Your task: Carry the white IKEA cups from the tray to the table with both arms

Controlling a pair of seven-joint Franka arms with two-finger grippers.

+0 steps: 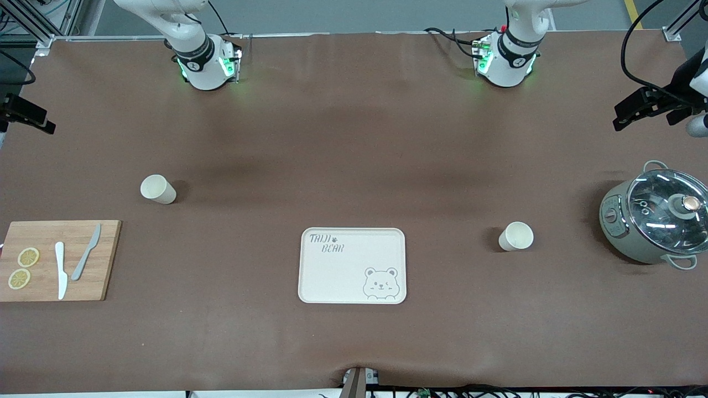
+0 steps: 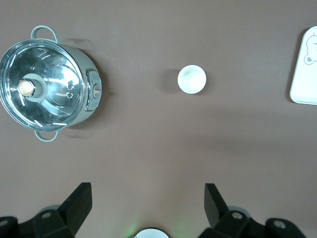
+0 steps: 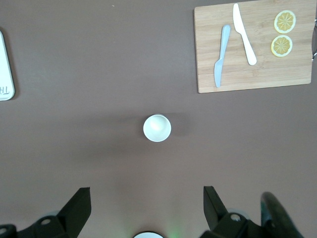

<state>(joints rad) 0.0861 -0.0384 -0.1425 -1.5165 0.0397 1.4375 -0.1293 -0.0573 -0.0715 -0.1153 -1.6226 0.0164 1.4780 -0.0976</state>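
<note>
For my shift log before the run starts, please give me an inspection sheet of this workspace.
Surface: brown table cover, no spill seen.
Job's things: cup toward the right arm's end and cup toward the left arm's end both upright on the cover; bear tray between them, nearer the camera, nothing on it.
Clutter: cutting board with two knives and two lemon slices; lidded pot.
Grippers: left end effector open, high over its cup; right end effector open, high over its cup.
Cables: black cables by the left arm's base.
Surroundings: metal frame corners.
</note>
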